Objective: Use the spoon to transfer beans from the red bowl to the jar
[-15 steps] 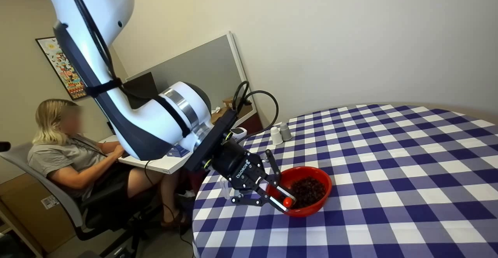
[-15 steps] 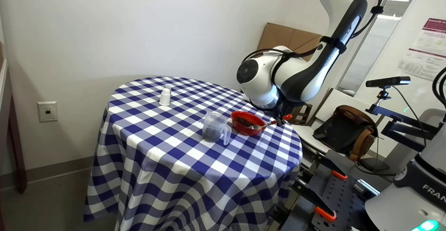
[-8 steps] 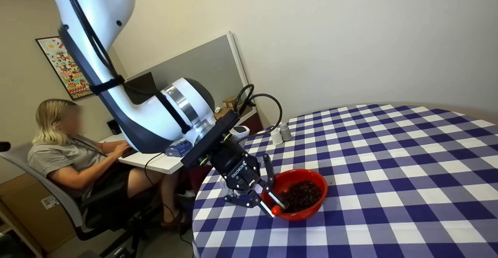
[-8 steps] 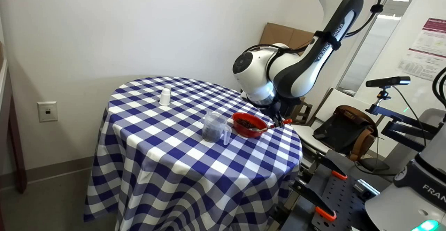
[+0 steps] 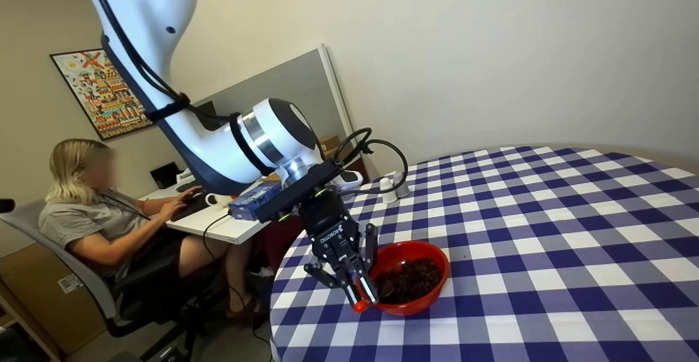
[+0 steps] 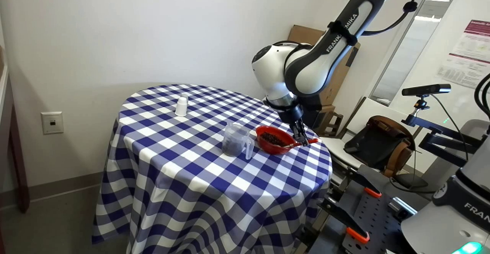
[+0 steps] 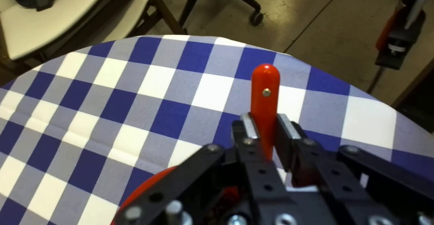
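At the far left of an exterior view, a wall plate [image 6: 52, 123] is noted. To its right, a blue-and-white checked tablecloth [image 6: 214, 181] is recorded, and on it, toward the far side, two small pale containers [image 6: 181, 107] are stood close together. Well apart from these, further right, the jar [image 6: 232, 141] is stood upright on the tablecloth, see-through, with its handle shown at its right. The jar's contents cannot be made out. The red bowl [image 6: 271, 150] is placed just beside the jar; whether contact is made between the two cannot be told. Inside the bowl the beans [image 5: 419, 277] are heaped, dark red-brown, as seen in both exterior views. The spoon [image 7: 265, 102] is set into the bowl at a slant: its head is seen inside, at the edge of the beans, while its red handle is extended outward over the rim. Whether any beans are borne on the head cannot be determined. The handle is held by the gripper [image 7: 268, 125]; in the wrist view the jaws are found closed upon it, one finger set against either side, with the rounded, riveted end projecting past the fingertips. Further right in the exterior view, a light-coloured chair [image 6: 335, 149] is observed with a dark bag [image 6: 365, 143] on its seat, then a mounted camera [image 6: 425, 90], and at the edge the robot base [image 6: 440, 223], partly cut off.
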Robot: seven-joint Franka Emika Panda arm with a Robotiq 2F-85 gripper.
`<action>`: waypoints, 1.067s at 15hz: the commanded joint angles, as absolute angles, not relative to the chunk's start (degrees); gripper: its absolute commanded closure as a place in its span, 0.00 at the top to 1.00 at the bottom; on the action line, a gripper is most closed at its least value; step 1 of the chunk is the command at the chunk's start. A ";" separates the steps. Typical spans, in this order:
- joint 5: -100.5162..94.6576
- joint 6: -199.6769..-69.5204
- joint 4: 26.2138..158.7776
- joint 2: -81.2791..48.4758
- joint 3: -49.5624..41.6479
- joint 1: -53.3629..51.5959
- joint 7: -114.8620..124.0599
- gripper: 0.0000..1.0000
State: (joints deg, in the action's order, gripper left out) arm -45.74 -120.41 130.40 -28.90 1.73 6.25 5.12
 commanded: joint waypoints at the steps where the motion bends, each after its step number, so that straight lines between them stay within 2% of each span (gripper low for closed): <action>1: -34.28 -121.28 127.31 -30.58 1.03 7.56 -1.41 0.06; 6: -20.46 -120.10 124.10 -32.19 -0.34 8.36 -8.15 0.06; 16: -7.61 -119.83 119.86 -33.32 -1.22 10.45 -12.80 0.06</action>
State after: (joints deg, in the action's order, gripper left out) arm -11.41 -120.49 122.13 -32.40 -1.18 9.75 -10.37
